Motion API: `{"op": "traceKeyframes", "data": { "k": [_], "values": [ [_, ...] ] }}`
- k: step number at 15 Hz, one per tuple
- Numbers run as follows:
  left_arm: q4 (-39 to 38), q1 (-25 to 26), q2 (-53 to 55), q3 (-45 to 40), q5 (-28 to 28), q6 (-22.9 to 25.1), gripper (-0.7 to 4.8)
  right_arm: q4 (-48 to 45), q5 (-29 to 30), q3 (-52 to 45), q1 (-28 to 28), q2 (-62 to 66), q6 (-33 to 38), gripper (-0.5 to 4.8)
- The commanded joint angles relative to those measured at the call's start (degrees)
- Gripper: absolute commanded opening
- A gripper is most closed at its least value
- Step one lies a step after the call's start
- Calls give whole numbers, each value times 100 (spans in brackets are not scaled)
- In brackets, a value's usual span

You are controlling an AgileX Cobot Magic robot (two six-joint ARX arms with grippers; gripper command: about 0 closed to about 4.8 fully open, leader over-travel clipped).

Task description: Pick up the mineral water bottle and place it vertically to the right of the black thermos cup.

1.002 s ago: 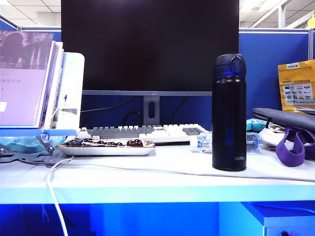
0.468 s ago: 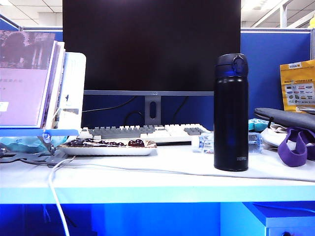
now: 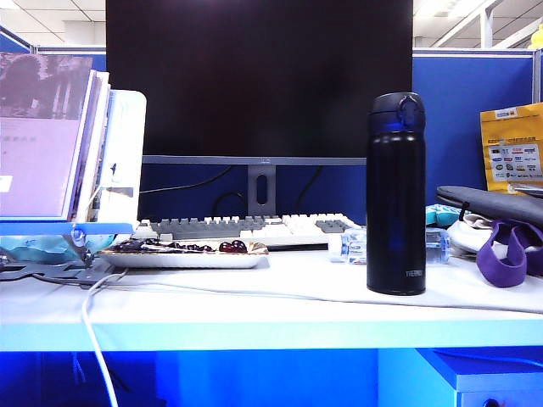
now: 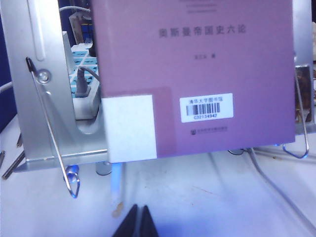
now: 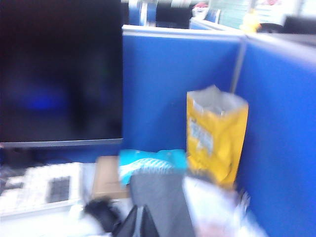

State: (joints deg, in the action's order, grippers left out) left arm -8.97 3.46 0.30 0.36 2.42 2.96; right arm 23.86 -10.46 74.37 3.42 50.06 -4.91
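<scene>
In the exterior view the black thermos cup (image 3: 395, 195) stands upright on the white desk (image 3: 280, 318), right of centre. The mineral water bottle (image 3: 351, 246) lies on its side right behind the cup, its clear ends showing on both sides. Neither arm shows in that view. My left gripper (image 4: 138, 218) is shut and empty, low over the desk in front of a purple book (image 4: 197, 74). My right gripper (image 5: 138, 218) is also shut and empty, seen blurred above a grey pouch (image 5: 158, 197). A blurred dark shape lies beside its tips; I cannot tell what it is.
A monitor (image 3: 259, 76) and keyboard (image 3: 246, 227) fill the back. The book on a metal stand (image 4: 44, 123) is at the left, a tray (image 3: 182, 261) of dark fruit to the right of it. A white cable (image 3: 254, 293) crosses the front. A grey pouch (image 3: 492, 203), purple strap (image 3: 505, 254) and yellow bag (image 3: 512, 157) crowd the right.
The thermos cup and the bottle stay where they were. The exterior picture only wobbled slightly sideways and back.
</scene>
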Motion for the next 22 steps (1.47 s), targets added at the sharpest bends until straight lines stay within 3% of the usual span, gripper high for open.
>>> {"op": "traceKeyframes", "data": {
  "k": [1, 5, 8, 11, 14, 15, 16, 17, 18, 19, 22],
  "values": [
    [-66, 7, -20, -4, 17, -2, -3, 188, 4, 1893, -2, 1526, -673, 9],
    [-66, 7, -20, -4, 15, -2, -3, 92, -13, 3331, 7, 3082, -2385, 9],
    [-66, 7, -20, -4, 17, -2, -3, -352, -15, 3375, 9, 3648, -2441, 9],
    [-66, 7, -20, -4, 17, -2, -3, -299, -20, 3375, 94, 4194, -3504, 9],
    [-66, 7, -20, -4, 17, -2, -3, -284, -15, 3375, 107, 4732, -3733, 9],
    [-66, 7, -20, -4, 17, -2, -3, -227, -15, 3375, 109, 4900, -3738, 32],
    [-66, 7, -20, -4, 17, -2, -3, -120, -13, 3375, 111, 5034, -3738, 95],
    [-66, 7, -20, -4, 17, -2, -3, -9, -2, 3375, 116, 5143, -3738, 202],
    [-66, 7, -20, -4, 17, -2, -3, 94, -7, 3375, 184, 5230, -3735, 414],
    [-66, 7, -20, -4, 17, -2, -3, 149, 22, 3375, 184, 5287, -3735, 479],
    [-66, 7, -20, -4, 20, -2, -3, 358, 254, 3375, 306, 5414, -4146, 479]
  ]
}}
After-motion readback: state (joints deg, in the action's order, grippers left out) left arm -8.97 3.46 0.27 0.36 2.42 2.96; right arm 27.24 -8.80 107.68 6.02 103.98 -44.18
